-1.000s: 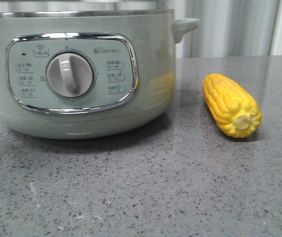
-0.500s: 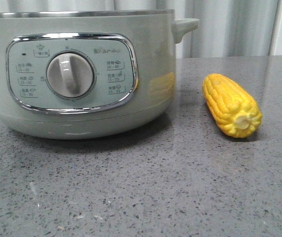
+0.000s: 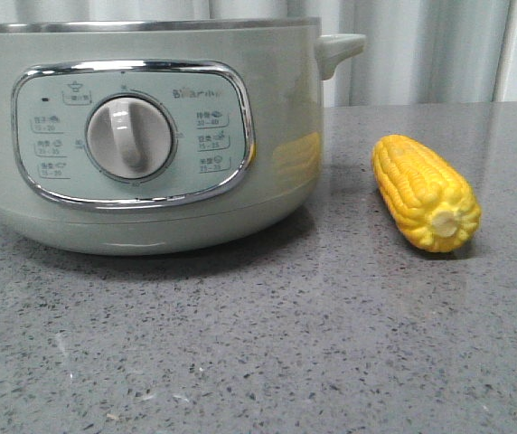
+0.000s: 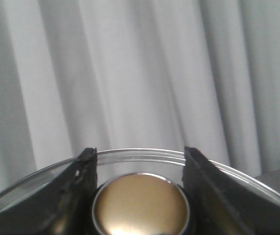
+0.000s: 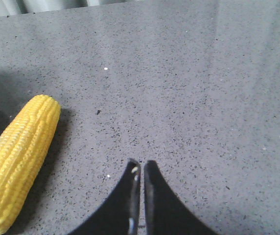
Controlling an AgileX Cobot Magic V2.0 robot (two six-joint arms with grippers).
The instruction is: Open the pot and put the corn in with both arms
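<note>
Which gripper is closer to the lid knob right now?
Left. The left gripper has its fingers on either side of the lid knob; whether they touch it is unclear. The right gripper is shut above the bare countertop beside the corn.
</note>
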